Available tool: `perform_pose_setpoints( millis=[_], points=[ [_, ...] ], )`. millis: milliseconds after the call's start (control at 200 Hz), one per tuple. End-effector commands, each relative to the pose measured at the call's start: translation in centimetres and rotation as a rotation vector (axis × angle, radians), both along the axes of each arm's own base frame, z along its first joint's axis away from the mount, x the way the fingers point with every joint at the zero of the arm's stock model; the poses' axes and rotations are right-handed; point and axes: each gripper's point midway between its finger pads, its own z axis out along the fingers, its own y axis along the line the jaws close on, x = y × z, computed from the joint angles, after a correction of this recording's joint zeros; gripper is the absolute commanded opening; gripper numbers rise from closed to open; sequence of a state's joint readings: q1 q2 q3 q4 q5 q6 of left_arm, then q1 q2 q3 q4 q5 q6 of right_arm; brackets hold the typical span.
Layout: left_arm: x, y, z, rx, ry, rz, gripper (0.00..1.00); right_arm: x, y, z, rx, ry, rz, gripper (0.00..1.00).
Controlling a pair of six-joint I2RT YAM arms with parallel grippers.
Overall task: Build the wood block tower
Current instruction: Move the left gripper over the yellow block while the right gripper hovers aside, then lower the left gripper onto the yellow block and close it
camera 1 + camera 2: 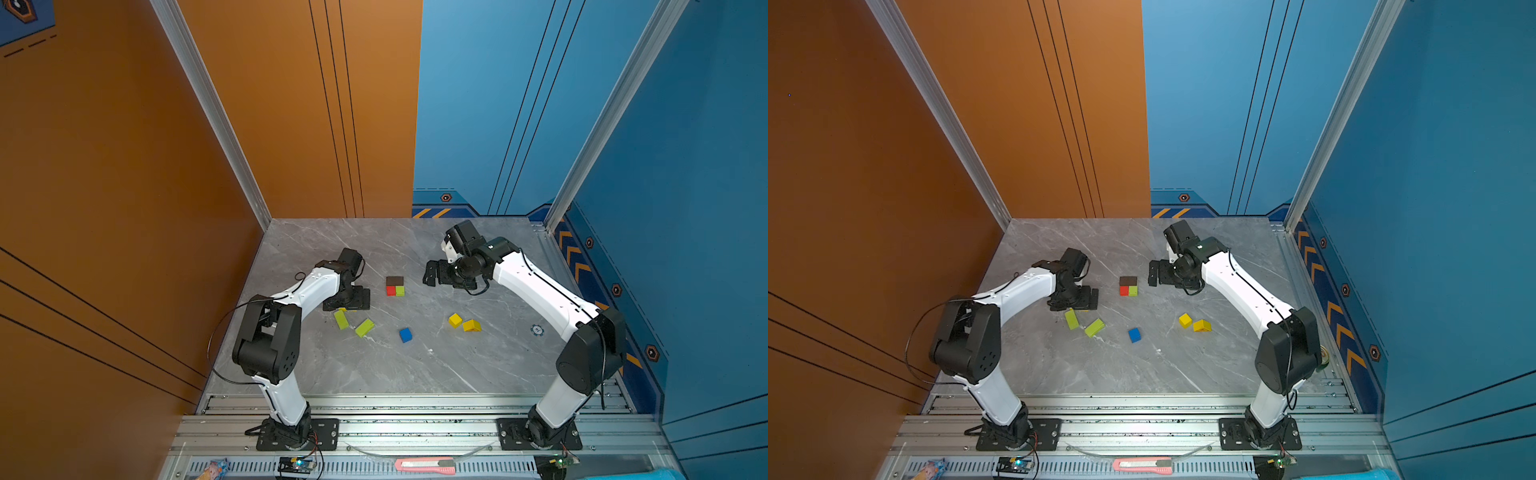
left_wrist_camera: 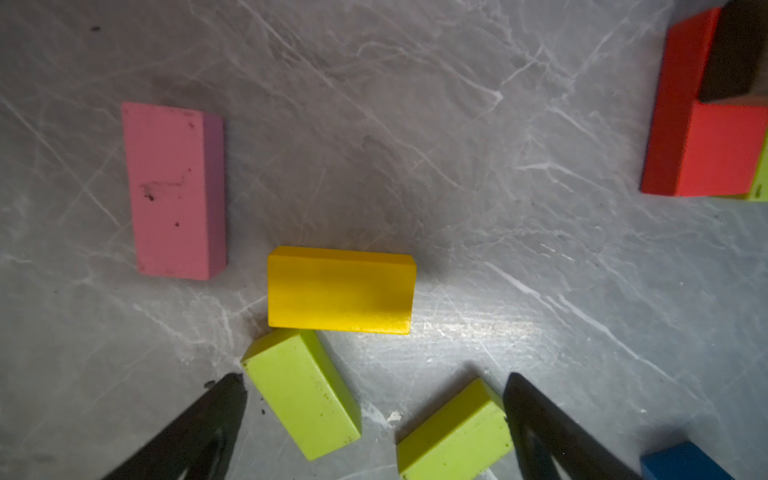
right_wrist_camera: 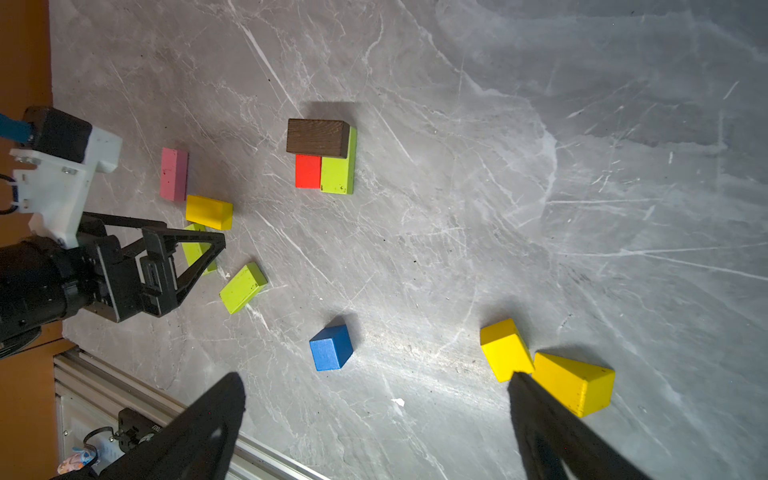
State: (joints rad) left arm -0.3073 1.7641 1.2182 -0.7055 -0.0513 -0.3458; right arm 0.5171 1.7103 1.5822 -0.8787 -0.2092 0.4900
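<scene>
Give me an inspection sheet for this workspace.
Surface: grey veined table.
Job's things: tower, just brown bar across red bar and lime bar; loose lime bars, pink bar, yellow bar, blue cube, yellow cube, yellow prism.
Clutter: disc by right arm; can mostly hidden behind it; knife on front rail.
Grippers: left gripper open above loose bars; right gripper open, empty.
Cables: black cable loops off left arm.
Surroundings: orange wall, blue wall.
</scene>
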Motion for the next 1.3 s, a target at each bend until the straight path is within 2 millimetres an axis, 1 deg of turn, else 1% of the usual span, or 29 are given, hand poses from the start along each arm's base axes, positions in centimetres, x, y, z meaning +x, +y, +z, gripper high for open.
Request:
perform_pose_setpoints(
  millis=[0, 335, 546, 766, 946, 1076, 1296],
  points=[
    [0.8, 0.2, 0.1, 0.009, -0.005, -0.006, 0.98, -0.3, -0.7, 0.4, -0.003, -0.009, 0.01, 1.0],
    [1.0, 0.9, -0.7, 0.036, 0.008, 0.0, 0.98, -0.6, -1.3, -0.1, -0.004, 0.006, -0.001, 1.0],
    [1.4, 1.3, -1.1, 0.047, 0.011, -0.004, 0.97, -0.7, -1.4, 0.2, -0.001, 0.0, -0.008, 1.0],
    [1.7, 1.4, -1.7, 0.04, 0.015, -0.004, 0.97, -0.8, -1.5, 0.4, 0.001, -0.001, -0.018, 1.0],
    [1.9, 1.3, -2.1, 0.032, 0.02, -0.006, 0.97, -0.8, -1.7, 0.2, -0.006, 0.004, -0.027, 1.0],
    [1.9, 1.4, -2.3, 0.035, 0.027, -0.009, 0.95, -0.9, -1.7, -0.1, -0.008, 0.014, -0.035, 1.0],
    [1.7, 1.5, -2.8, 0.034, 0.041, -0.008, 0.88, -0.8, -1.5, -0.1, -0.005, 0.015, -0.038, 1.0]
  ],
)
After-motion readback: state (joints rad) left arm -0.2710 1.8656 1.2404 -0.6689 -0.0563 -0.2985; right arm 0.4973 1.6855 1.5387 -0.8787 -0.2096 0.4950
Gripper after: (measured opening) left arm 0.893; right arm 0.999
